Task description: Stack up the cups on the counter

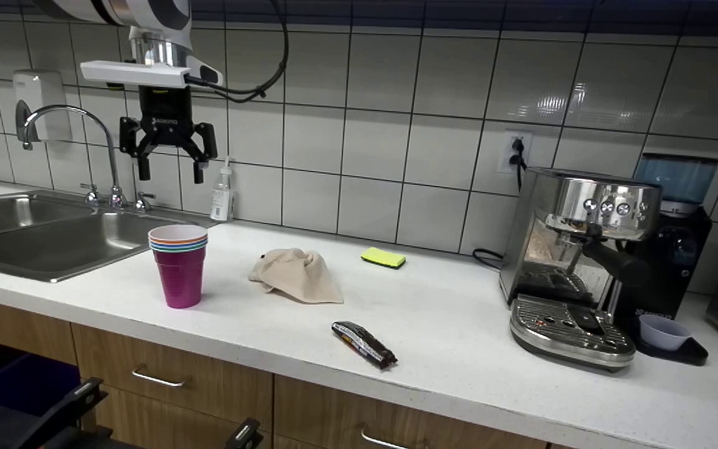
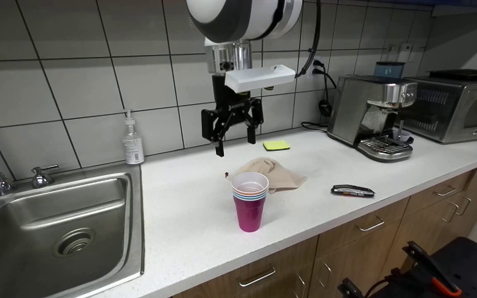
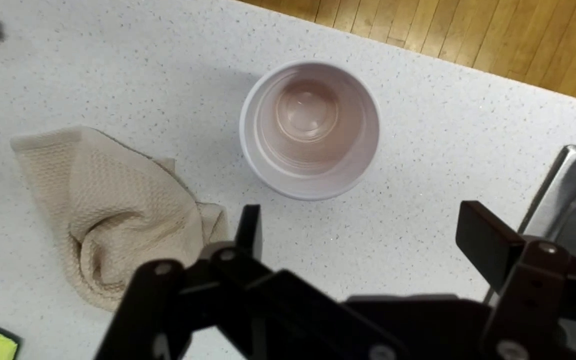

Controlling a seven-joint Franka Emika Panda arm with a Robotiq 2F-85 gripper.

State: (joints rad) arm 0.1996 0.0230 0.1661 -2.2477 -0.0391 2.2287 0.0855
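Cups (image 1: 178,279): I count four, nested in one upright stack; purple outermost, orange rim uppermost, green and blue bands between.
Stack location: on the counter (image 1: 446,312), near its front edge, between the sink (image 2: 136,231) and the dishcloth (image 1: 296,277).
Gripper (image 1: 171,172): one, raised above the counter and apart from the stack; I see it spread wide, and the wrist view gives me counter between its two fingers (image 3: 488,245).
Dishcloth: one, beige, crumpled, just beside the stack; the two are apart in the wrist view.
Wrapped bar (image 1: 364,344): one, in a dark wrapper, near the front edge; I cannot read its print.
Sponge (image 1: 384,257): one, yellow-green over a dark underside, near the tiled wall (image 1: 378,149).
Sink: two basins, one curved faucet (image 1: 116,197), two handles (image 1: 143,202).
Pump bottle (image 1: 222,201): one, upright at the sink's rear corner.
Wall dispenser (image 1: 41,103): one, mounted behind the sink.
Espresso machine (image 2: 356,111): one, steel, well apart from the stack.
Coffee grinder (image 1: 677,262): one, beside that machine, a small pale bowl (image 1: 664,332) at its foot.
Microwave (image 2: 462,111): one, standing past the grinder.
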